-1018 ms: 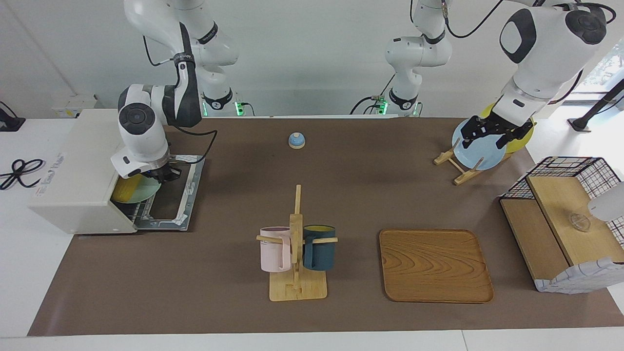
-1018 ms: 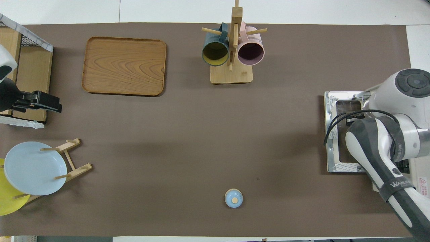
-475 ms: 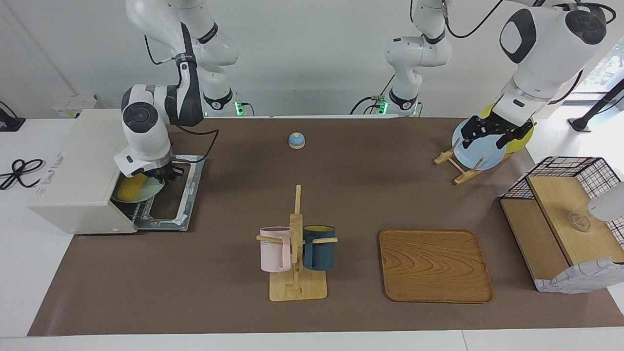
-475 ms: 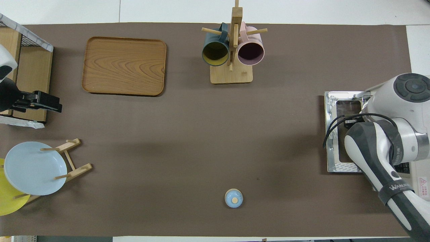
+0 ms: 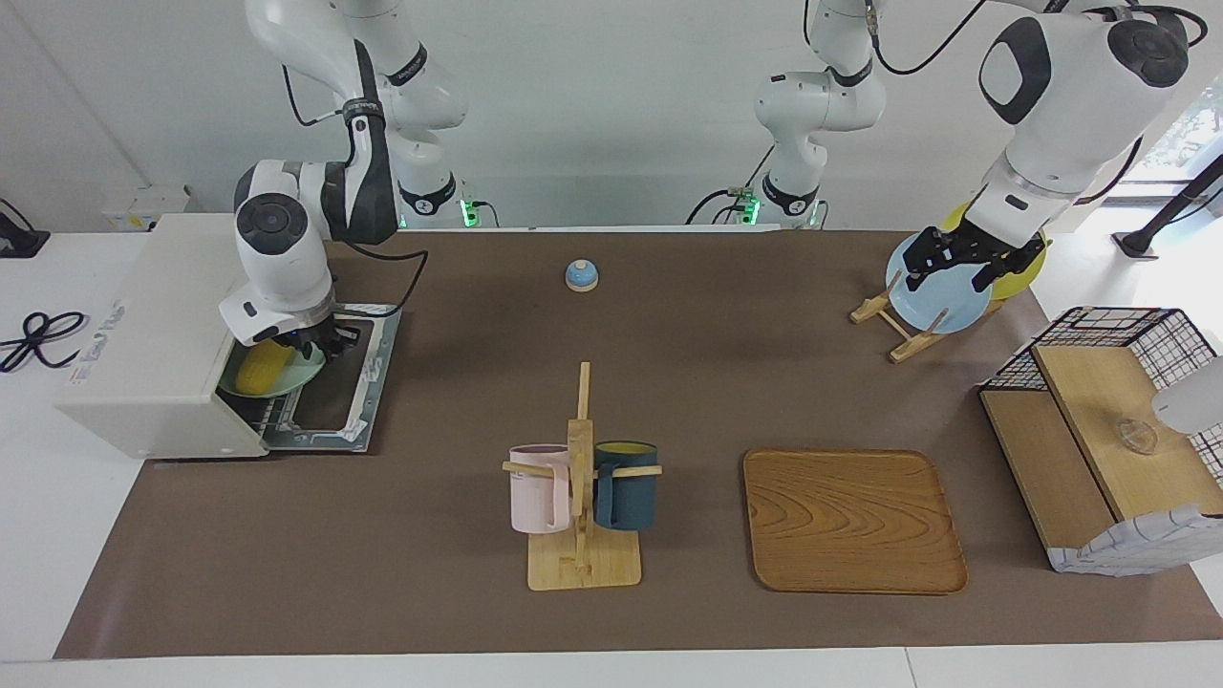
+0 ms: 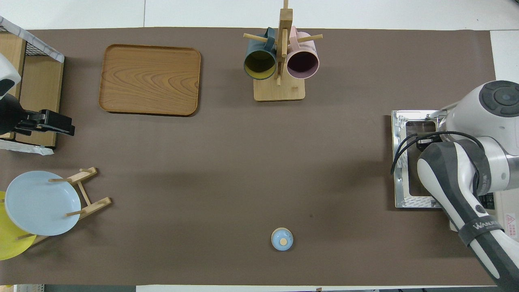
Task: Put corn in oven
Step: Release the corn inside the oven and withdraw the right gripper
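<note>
The yellow corn (image 5: pixel 262 368) lies on a pale green plate (image 5: pixel 296 376) on the rack at the mouth of the off-white oven (image 5: pixel 153 325). The oven's door (image 5: pixel 336 387) is dropped open flat on the table. My right gripper (image 5: pixel 315 341) hangs over the plate's rim, just in front of the oven's opening, close to the corn. In the overhead view the right arm (image 6: pixel 466 182) covers the corn, plate and gripper, and only the door (image 6: pixel 411 162) shows. My left gripper (image 5: pixel 963 260) waits raised at the left arm's end, by the crate in the overhead view (image 6: pixel 56 123).
A plate rack with a light blue plate (image 5: pixel 932 296) and a yellow plate stands near the left arm. A wire-and-wood crate (image 5: pixel 1108 440), a wooden tray (image 5: pixel 853 521), a mug stand with two mugs (image 5: pixel 581 497) and a small blue bell (image 5: pixel 581 275) are on the mat.
The right arm's gripper has opened a little over the oven's mouth. The left arm has not moved.
</note>
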You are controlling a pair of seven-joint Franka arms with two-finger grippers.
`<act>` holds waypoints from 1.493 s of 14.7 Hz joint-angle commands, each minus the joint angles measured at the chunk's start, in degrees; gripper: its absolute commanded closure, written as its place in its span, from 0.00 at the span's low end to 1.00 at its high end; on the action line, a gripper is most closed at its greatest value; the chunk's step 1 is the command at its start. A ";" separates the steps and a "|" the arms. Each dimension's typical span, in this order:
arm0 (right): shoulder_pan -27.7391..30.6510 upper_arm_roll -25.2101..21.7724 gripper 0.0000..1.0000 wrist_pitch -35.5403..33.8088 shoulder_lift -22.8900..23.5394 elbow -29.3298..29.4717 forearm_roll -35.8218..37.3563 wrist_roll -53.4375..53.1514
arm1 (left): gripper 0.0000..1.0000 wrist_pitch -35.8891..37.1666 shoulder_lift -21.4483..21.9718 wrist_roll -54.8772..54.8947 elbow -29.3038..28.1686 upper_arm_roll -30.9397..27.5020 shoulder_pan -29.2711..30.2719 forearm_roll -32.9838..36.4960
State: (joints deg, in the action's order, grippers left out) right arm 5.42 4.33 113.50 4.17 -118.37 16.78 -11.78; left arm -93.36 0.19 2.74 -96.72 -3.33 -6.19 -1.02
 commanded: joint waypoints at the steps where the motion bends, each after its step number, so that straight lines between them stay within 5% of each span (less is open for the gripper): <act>1: -2.07 0.68 0.88 -1.89 0.84 2.88 -4.27 0.71 | 0.00 -0.95 1.39 0.34 -1.45 0.69 0.83 1.37; 2: -3.13 0.77 1.00 -0.84 0.84 2.44 -6.30 -0.33 | 0.00 -0.95 1.39 0.34 -1.45 0.69 0.83 1.37; 9: -7.36 0.68 1.00 15.42 2.15 -5.91 -7.64 -3.95 | 0.00 -0.95 1.39 0.34 -1.45 0.69 0.83 1.37; 22: -4.02 0.50 1.00 18.07 5.94 -7.67 -7.55 -3.42 | 0.00 -0.95 1.39 0.34 -1.45 0.69 0.83 1.37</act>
State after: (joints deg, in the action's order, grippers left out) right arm 0.23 4.55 131.50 10.50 -125.30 9.92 -15.65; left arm -93.36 0.19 2.74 -96.72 -3.33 -6.19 -1.02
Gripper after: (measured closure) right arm 0.991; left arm 0.000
